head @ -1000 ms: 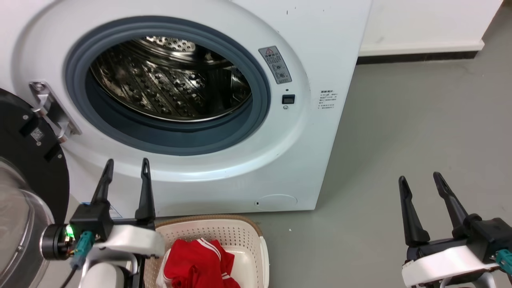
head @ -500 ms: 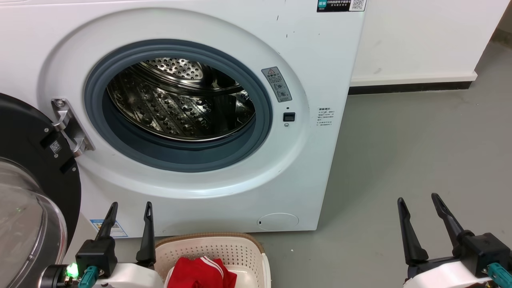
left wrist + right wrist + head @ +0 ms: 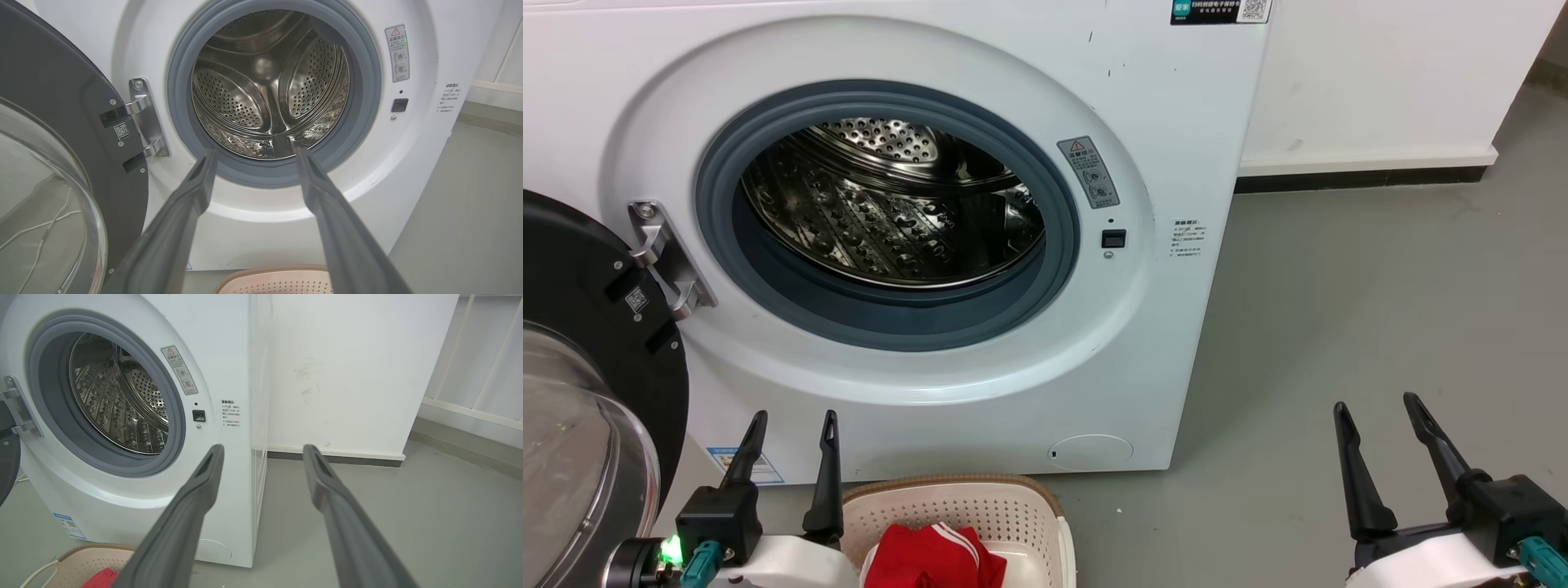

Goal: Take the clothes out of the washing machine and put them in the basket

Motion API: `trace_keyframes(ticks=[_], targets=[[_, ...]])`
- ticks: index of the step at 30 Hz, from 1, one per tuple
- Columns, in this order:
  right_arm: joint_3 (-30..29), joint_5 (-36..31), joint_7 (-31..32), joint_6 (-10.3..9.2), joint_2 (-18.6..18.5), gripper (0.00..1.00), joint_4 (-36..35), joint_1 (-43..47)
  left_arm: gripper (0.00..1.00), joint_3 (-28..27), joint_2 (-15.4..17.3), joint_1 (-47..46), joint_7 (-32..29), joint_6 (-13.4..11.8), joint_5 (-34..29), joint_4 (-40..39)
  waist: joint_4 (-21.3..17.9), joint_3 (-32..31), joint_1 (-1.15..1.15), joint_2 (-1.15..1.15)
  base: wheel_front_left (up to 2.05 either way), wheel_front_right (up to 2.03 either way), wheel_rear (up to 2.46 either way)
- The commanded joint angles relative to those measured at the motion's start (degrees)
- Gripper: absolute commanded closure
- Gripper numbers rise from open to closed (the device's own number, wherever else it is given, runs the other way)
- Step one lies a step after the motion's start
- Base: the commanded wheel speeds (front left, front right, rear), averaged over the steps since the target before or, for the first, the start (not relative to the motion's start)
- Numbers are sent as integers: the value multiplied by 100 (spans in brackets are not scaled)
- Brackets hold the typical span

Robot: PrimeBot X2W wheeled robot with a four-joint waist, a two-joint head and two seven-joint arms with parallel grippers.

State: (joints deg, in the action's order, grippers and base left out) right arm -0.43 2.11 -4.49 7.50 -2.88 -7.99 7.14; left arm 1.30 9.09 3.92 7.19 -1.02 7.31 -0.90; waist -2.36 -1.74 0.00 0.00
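Nearest me I count two grippers. My left gripper [image 3: 795, 416] sits at the near left, its two fingers spread apart with nothing between them. My right gripper [image 3: 1374, 402] is at the near right over the grey floor [image 3: 1380, 286], fingers likewise parted and holding nothing.

Between them, just beside the left one, stands one basket [image 3: 964, 488], its brown rim close to the foot of the washer. One bundle of red clothes [image 3: 931, 557] with white stripes lies inside; I cannot tell how many garments it holds.

Beyond is one washing machine [image 3: 1160, 343]. Its one door [image 3: 580, 327] is swung out to the left on a metal hinge [image 3: 666, 261], and the glass bulges toward my left arm, so that side is tight.

The head view gives me the clothes in the basket. The left wrist view looks straight into the drum [image 3: 269, 81], perforated steel with raised ribs at the back. The right wrist view adds the washer's right side edge and a pale railing [image 3: 470, 355] at the far right.

To the right of the washer the floor runs open to the white wall [image 3: 1380, 73].
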Motion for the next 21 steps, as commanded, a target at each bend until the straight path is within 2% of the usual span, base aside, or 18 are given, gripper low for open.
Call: trace_keyframes(ticks=[1,12,13,16,21], targets=[[-1,26,-18,-2,2,0,-25,26,0,-3,38,41,-3,-11,18,-21,-2,4,0,0,0,0,0],[30,54,-34,-2,2,0,1,-19,0,9,75,5,36,-37,91,25,-44,25,0,0,0,0,0],[30,38,-9,0,0,100,27,0,100,14,68,2,2,-3,76,43,-44,25,0,0,0,0,0],[58,123,-10,0,2,100,145,55,100,3,28,32,-32,10,173,202,-43,27,0,0,0,0,0],[57,815,25,0,-41,100,257,-24,100,-77,-16,-67,-152,68,759,318,-31,34,0,0,0,0,0]])
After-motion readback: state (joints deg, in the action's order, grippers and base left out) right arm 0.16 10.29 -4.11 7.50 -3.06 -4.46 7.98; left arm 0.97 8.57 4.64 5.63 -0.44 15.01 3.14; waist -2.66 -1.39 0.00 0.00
